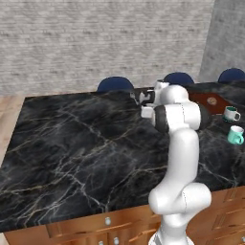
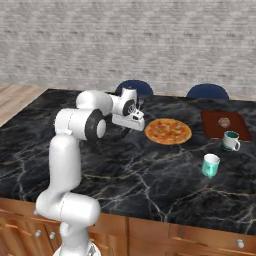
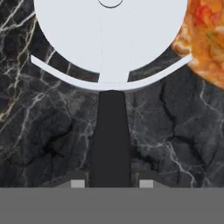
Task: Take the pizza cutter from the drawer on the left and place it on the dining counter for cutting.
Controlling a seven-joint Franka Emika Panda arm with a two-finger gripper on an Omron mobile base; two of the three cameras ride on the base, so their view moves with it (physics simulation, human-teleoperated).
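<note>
Holding the cutter (image 3: 111,52) by its dark handle, our gripper (image 3: 111,177) hovered over the counter (image 1: 72,143), pizza (image 3: 205,39) at two o'clock. We judged a high release could send it rolling into the pizza.

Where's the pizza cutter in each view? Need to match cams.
Left base view: small grey metallic pizza cutter, top centre, behind the arm.
Right base view: upper centre, left of the round orange pizza.
Hand view: centre, handle in the end effector.
Shared landmark: black marble dining counter.
</note>
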